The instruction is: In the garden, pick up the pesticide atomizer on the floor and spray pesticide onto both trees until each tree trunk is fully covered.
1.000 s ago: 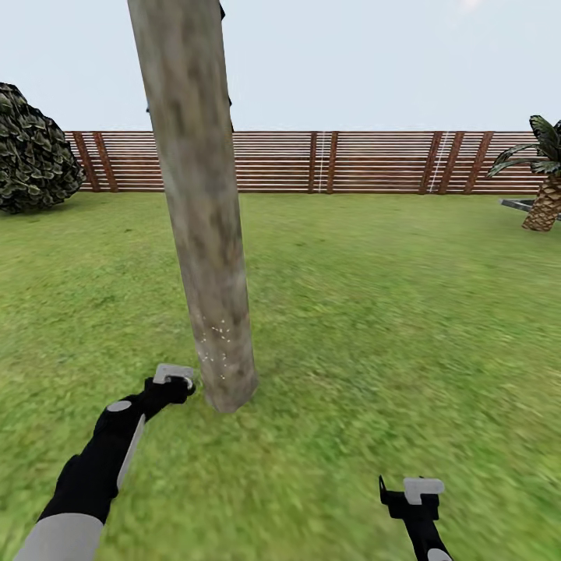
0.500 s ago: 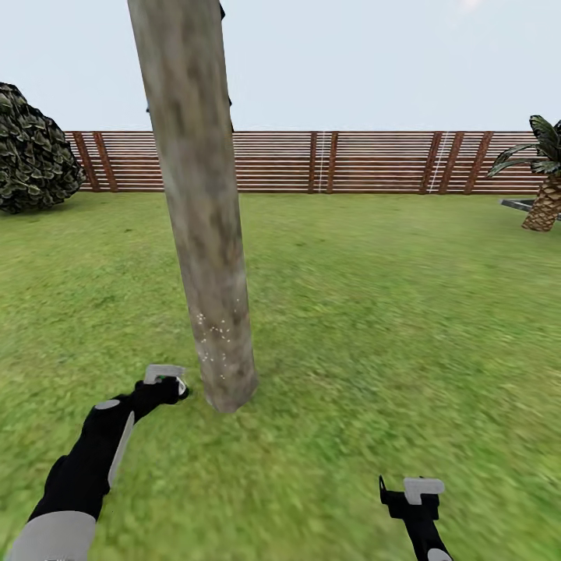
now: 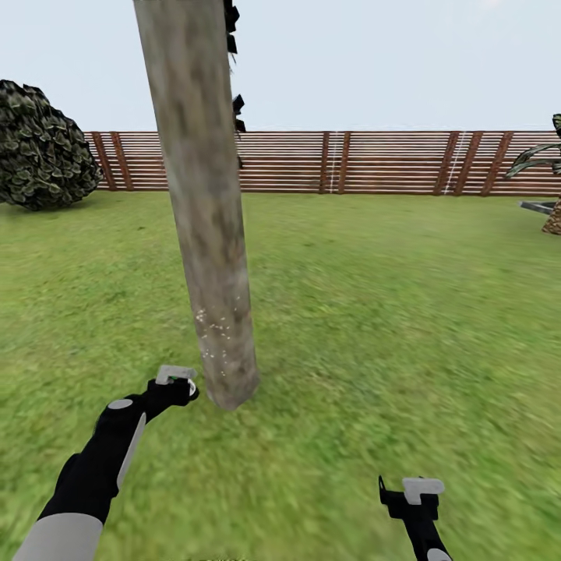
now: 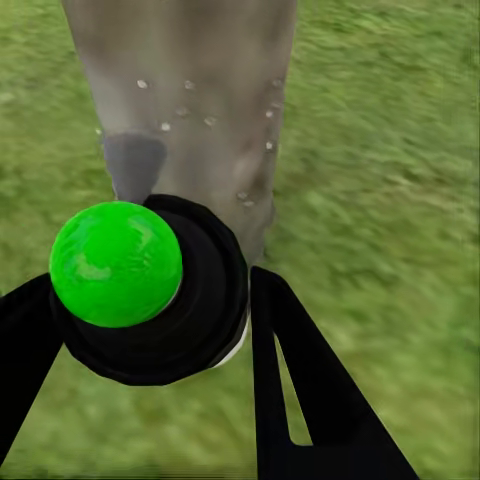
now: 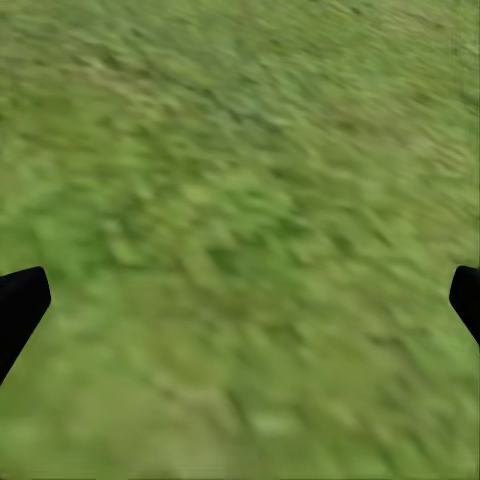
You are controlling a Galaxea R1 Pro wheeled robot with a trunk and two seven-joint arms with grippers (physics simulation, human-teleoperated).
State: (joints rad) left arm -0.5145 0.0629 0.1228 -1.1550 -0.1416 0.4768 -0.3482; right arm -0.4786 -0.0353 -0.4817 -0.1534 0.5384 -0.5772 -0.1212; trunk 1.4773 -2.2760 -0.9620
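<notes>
Green lawn point(image 3: 374, 312) spreads wide across the head view, running back to a brown slatted fence point(image 3: 351, 162) along the far edge, with a dark leafy bush point(image 3: 43, 148) at the far left and part of a palm point(image 3: 545, 171) cut by the right border. A thick, pale grey-brown tree trunk point(image 3: 206, 202) rises left of centre, leaning slightly, its lower part flecked with small white specks. The left gripper point(image 3: 181, 385) sits low, just beside the trunk's base on its left side, apart from the bark. The right gripper point(image 3: 413, 492) hangs over bare grass near the bottom edge, well apart from the trunk, with open turf on every side of it. From the left wrist, the two black fingers point(image 4: 300, 380) are clamped on the pesticide atomizer point(image 4: 150, 290), a black rounded body with a bright green cap, aimed at the speckled trunk point(image 4: 190, 110) close ahead; grass lies open on both sides of the trunk. From the right wrist, the jaws stand wide apart, one black fingertip point(image 5: 20, 305) at each side border of the picture, and blurred grass point(image 5: 240, 240) lies between them.
</notes>
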